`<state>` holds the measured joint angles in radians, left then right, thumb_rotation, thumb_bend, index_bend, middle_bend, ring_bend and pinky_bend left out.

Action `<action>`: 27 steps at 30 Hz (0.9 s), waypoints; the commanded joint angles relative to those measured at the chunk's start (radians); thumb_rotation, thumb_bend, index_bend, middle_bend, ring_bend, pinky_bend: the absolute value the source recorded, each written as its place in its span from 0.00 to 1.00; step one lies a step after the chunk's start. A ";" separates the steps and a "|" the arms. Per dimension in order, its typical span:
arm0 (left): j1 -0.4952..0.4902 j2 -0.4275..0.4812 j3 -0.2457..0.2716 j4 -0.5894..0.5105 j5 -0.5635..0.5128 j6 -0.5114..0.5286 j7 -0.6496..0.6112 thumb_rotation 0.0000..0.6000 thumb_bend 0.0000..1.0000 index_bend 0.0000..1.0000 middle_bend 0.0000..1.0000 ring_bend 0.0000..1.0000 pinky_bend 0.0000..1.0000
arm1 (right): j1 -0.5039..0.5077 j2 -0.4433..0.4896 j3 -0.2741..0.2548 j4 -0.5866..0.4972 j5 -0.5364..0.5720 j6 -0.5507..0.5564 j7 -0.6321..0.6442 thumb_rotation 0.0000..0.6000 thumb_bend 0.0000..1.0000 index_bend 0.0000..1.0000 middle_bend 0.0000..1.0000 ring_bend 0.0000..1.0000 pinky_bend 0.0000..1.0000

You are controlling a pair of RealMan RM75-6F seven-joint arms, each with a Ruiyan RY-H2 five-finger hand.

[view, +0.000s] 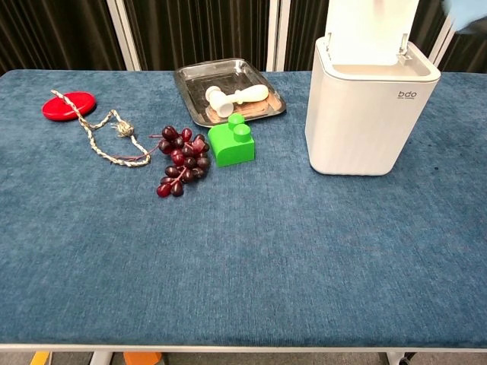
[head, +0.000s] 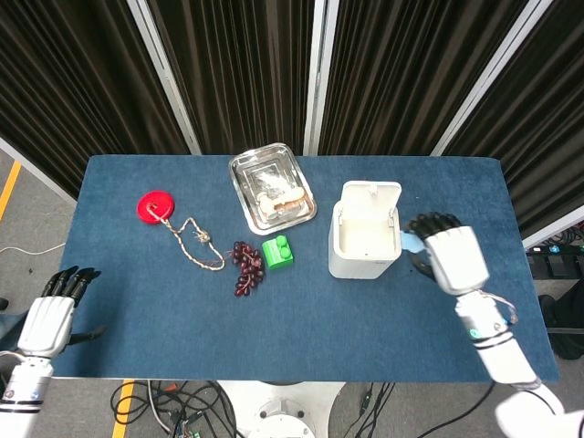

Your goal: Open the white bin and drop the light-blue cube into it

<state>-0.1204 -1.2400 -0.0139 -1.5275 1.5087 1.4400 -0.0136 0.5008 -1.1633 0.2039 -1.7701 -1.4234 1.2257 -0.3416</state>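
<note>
One R hand point(head: 452, 259) holding light-blue cube point(head: 410, 242), beside open white bin point(head: 365, 234)

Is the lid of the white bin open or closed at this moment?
Open. The lid of the white bin stands upright behind its rim, and the head view looks straight into the bin's interior.

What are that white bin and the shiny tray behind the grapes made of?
The white bin looks like smooth matte plastic: even white walls, rounded moulded corners, a small printed logo. The tray seems to be polished metal, probably stainless steel, since its silvery surface mirrors its surroundings.
</note>
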 commanded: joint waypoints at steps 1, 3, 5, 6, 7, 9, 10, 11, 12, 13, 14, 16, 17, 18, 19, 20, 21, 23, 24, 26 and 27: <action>0.002 0.000 -0.001 0.004 -0.003 0.000 -0.006 1.00 0.05 0.17 0.13 0.07 0.12 | 0.057 -0.140 0.042 0.033 0.000 0.013 0.001 1.00 0.10 0.00 0.00 0.00 0.00; 0.003 0.000 -0.001 0.008 -0.003 0.003 -0.013 1.00 0.05 0.17 0.13 0.07 0.12 | 0.051 -0.167 0.038 0.057 -0.043 0.058 0.032 1.00 0.10 0.00 0.00 0.00 0.00; 0.004 0.002 0.000 0.011 0.000 0.004 -0.018 1.00 0.05 0.17 0.13 0.07 0.12 | 0.036 -0.167 0.027 0.068 -0.072 0.091 0.061 1.00 0.10 0.00 0.00 0.00 0.00; 0.004 0.002 0.001 0.011 0.001 0.004 -0.020 1.00 0.05 0.17 0.13 0.07 0.12 | 0.027 -0.159 0.020 0.066 -0.079 0.100 0.073 1.00 0.11 0.00 0.00 0.00 0.00; 0.004 0.002 0.001 0.012 0.003 0.004 -0.021 1.00 0.05 0.17 0.13 0.07 0.12 | 0.016 -0.147 0.011 0.060 -0.085 0.109 0.084 1.00 0.11 0.00 0.00 0.00 0.00; 0.004 0.002 0.001 0.012 0.006 0.006 -0.022 1.00 0.05 0.17 0.13 0.07 0.12 | -0.017 -0.114 -0.014 0.047 -0.111 0.142 0.109 1.00 0.11 0.00 0.00 0.00 0.00; 0.004 0.002 0.001 0.011 0.006 0.008 -0.022 1.00 0.05 0.17 0.13 0.07 0.12 | -0.036 -0.099 -0.029 0.047 -0.126 0.161 0.120 1.00 0.11 0.00 0.00 0.00 0.00; 0.005 0.001 0.001 0.011 0.007 0.010 -0.022 1.00 0.05 0.17 0.13 0.07 0.12 | -0.066 -0.080 -0.052 0.052 -0.143 0.190 0.135 1.00 0.10 0.00 0.00 0.00 0.00; 0.005 0.001 0.001 0.010 0.008 0.010 -0.021 1.00 0.05 0.17 0.13 0.07 0.12 | -0.091 -0.065 -0.072 0.058 -0.154 0.211 0.147 1.00 0.09 0.00 0.00 0.00 0.00; 0.006 0.002 0.002 0.009 0.008 0.010 -0.020 1.00 0.05 0.17 0.13 0.07 0.12 | -0.117 -0.049 -0.094 0.068 -0.161 0.230 0.159 1.00 0.08 0.00 0.00 0.00 0.00; 0.006 0.003 0.002 0.008 0.008 0.010 -0.018 1.00 0.05 0.17 0.13 0.07 0.12 | -0.154 -0.026 -0.126 0.082 -0.164 0.248 0.175 1.00 0.07 0.00 0.00 0.00 0.00; 0.005 0.004 0.001 0.004 0.007 0.010 -0.014 1.00 0.05 0.17 0.13 0.07 0.12 | -0.214 0.020 -0.194 0.106 -0.163 0.254 0.213 1.00 0.10 0.00 0.00 0.00 0.00; 0.005 0.004 0.000 0.002 0.007 0.010 -0.013 1.00 0.05 0.17 0.13 0.07 0.12 | -0.239 0.038 -0.221 0.111 -0.155 0.251 0.233 1.00 0.12 0.00 0.00 0.00 0.00; 0.005 0.006 0.001 0.001 0.007 0.010 -0.014 1.00 0.05 0.17 0.13 0.07 0.11 | -0.262 0.053 -0.244 0.114 -0.144 0.247 0.250 1.00 0.16 0.00 0.00 0.00 0.00; 0.002 0.006 0.000 0.000 0.011 0.008 -0.011 1.00 0.05 0.17 0.13 0.07 0.11 | -0.290 0.068 -0.269 0.115 -0.128 0.243 0.268 1.00 0.17 0.00 0.00 0.00 0.00; 0.000 0.007 -0.001 -0.001 0.013 0.007 -0.008 1.00 0.05 0.17 0.13 0.07 0.12 | -0.309 0.073 -0.281 0.119 -0.115 0.243 0.275 1.00 0.18 0.00 0.00 0.00 0.00; -0.002 0.007 -0.002 -0.002 0.015 0.007 -0.005 1.00 0.05 0.17 0.13 0.07 0.12 | -0.325 0.075 -0.290 0.125 -0.105 0.244 0.274 1.00 0.19 0.00 0.00 0.00 0.00; -0.004 0.007 -0.005 -0.008 0.017 0.010 -0.002 1.00 0.05 0.17 0.13 0.07 0.12 | -0.353 0.070 -0.300 0.139 -0.079 0.243 0.266 1.00 0.19 0.00 0.00 0.00 0.00; -0.005 0.006 -0.006 -0.009 0.019 0.013 -0.001 1.00 0.05 0.17 0.13 0.07 0.12 | -0.360 0.065 -0.299 0.145 -0.068 0.240 0.265 1.00 0.19 0.00 0.00 0.00 0.00; -0.006 0.005 -0.008 -0.010 0.021 0.015 0.002 1.00 0.05 0.17 0.13 0.07 0.12 | -0.370 0.053 -0.294 0.163 -0.049 0.233 0.258 1.00 0.19 0.00 0.00 0.00 0.00; -0.006 0.005 -0.008 -0.010 0.021 0.015 0.002 1.00 0.05 0.17 0.13 0.07 0.12 | -0.372 0.048 -0.290 0.172 -0.046 0.232 0.249 1.00 0.19 0.00 0.00 0.00 0.00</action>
<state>-0.1267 -1.2353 -0.0219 -1.5377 1.5296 1.4549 -0.0112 0.1377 -1.1082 -0.0872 -1.6109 -1.4785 1.4617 -0.0847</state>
